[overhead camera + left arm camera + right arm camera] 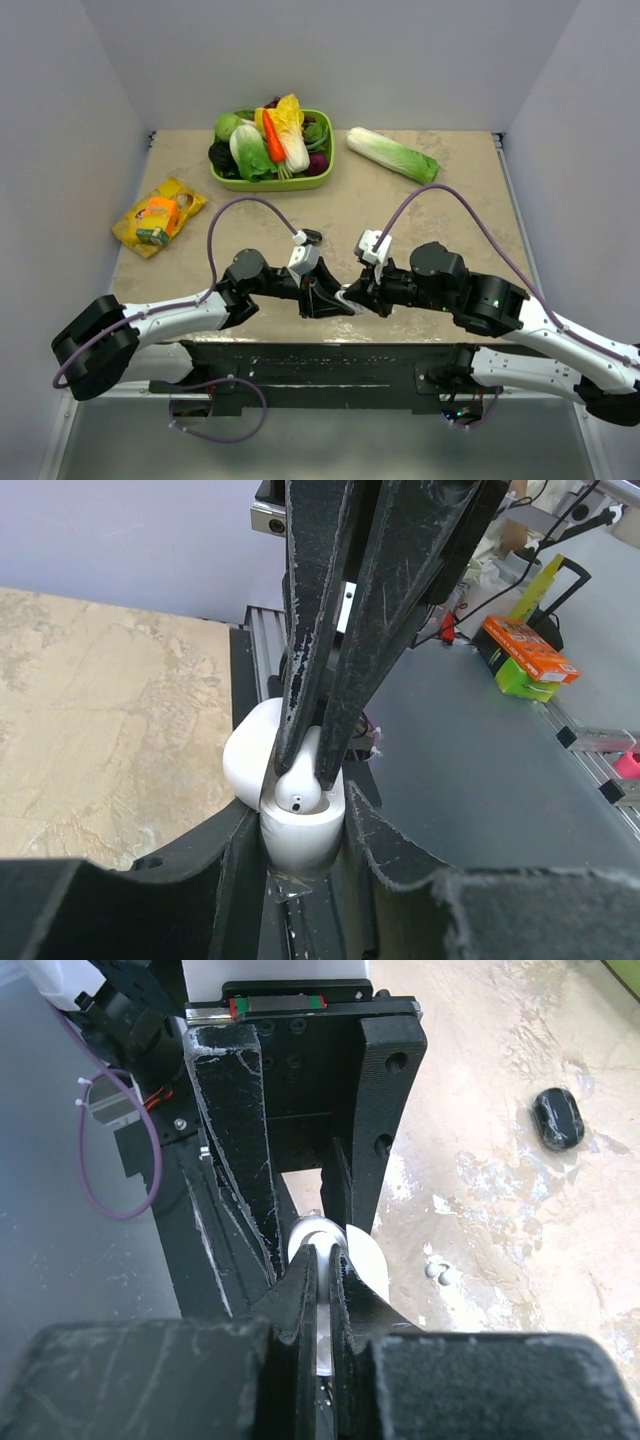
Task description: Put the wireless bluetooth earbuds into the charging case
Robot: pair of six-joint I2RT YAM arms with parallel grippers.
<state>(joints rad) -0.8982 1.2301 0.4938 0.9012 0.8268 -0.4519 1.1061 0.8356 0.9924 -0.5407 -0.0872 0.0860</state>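
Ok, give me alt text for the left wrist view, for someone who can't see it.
The left end effector clamps an open white charging case from both sides, while the right end effector enters from the top of the frame, pinching a white earbud at the case's opening. Beige tabletop lies to the left.

Charging case: white, smooth, rounded. Its lid is hinged open and tipped back to one side. The body stands upright, clamped between the fingers of the left gripper.

First earbud: white, glossy, with one dark dot on its face. It sits at the case mouth, pinched from above by the right gripper.

Second earbud: white and tiny, lying loose on the tabletop, near the case but apart from it.
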